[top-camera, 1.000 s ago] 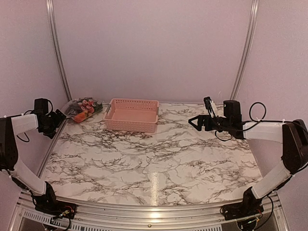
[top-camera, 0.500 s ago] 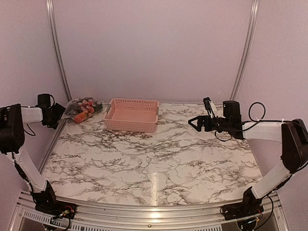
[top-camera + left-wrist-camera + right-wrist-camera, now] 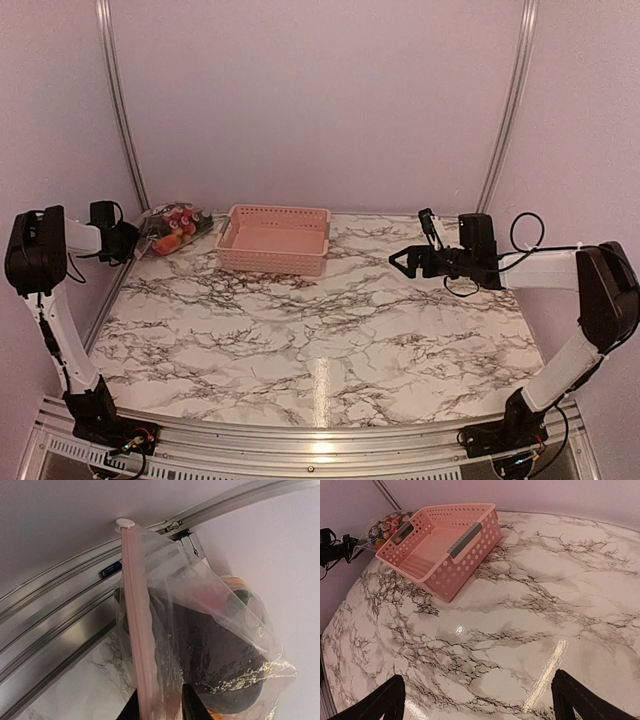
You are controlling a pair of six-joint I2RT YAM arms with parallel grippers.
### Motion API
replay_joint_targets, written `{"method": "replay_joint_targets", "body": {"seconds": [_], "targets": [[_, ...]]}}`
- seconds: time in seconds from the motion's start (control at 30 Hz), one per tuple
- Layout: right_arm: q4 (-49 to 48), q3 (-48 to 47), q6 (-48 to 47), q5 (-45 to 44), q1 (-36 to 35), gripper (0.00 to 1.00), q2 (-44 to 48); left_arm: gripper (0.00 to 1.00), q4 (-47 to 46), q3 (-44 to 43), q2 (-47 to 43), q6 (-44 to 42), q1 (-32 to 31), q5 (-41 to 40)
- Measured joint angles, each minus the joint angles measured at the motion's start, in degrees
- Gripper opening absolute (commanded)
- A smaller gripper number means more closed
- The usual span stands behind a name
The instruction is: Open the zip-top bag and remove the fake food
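The clear zip-top bag (image 3: 172, 224) lies at the table's far left corner, left of the basket, with the fake food (image 3: 178, 218) inside as red and orange pieces. In the left wrist view the bag (image 3: 200, 610) fills the middle and right of the frame. Its pink zip strip (image 3: 134, 605) runs up to a white slider (image 3: 125, 523), and a dark purple piece (image 3: 215, 650) shows through the plastic. My left gripper (image 3: 159, 711) is closing on the bag's zip edge, one black finger on each side of it. My right gripper (image 3: 402, 258) hangs open over the right half of the table (image 3: 520, 630), holding nothing.
A pink slotted basket (image 3: 272, 240) stands at the back centre, just right of the bag, and appears empty in the right wrist view (image 3: 440, 545). Aluminium rails (image 3: 60, 625) and the wall close in behind the bag. A metal edge strip (image 3: 110, 300) borders the table's left side.
My left gripper has moved back toward the corner and is closing from wide open onto the bag's zip edge. My right gripper has sunk slightly and stayed open.
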State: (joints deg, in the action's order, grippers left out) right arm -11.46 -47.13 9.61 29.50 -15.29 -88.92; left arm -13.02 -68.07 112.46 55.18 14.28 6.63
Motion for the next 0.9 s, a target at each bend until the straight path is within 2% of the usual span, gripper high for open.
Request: {"method": "replay_joint_targets", "body": {"seconds": [0.07, 0.1, 0.3, 0.53, 0.77, 0.9], "targets": [[0.0, 0.0, -0.07, 0.0, 0.0, 0.99, 0.0, 0.01, -0.96, 0.11, 0.04, -0.07, 0.02, 0.55], [0.0, 0.0, -0.11, 0.0, 0.0, 0.99, 0.0, 0.0, -1.4, 0.11, 0.0, 0.09, 0.02, 0.76], [0.13, -0.79, -0.2, 0.02, 0.0, 0.99, 0.0, 0.0, -3.04, 1.44, -2.95, -1.53, 0.02, 1.38], [0.48, -0.98, -0.2, 0.11, 0.0, 0.99, 0.33, 0.0, -3.67, 1.2, -11.63, -3.45, -0.04, 3.23], [1.49, -1.01, -0.2, 0.57, 0.0, 0.99, 2.45, 0.0, -0.28, -4.55, -16.35, -6.03, -0.66, 5.66], [2.16, -1.05, -0.22, 0.9, 0.0, 0.99, 4.17, 0.0, 4.9, -7.85, -19.8, -9.25, -2.43, 5.81]]}}
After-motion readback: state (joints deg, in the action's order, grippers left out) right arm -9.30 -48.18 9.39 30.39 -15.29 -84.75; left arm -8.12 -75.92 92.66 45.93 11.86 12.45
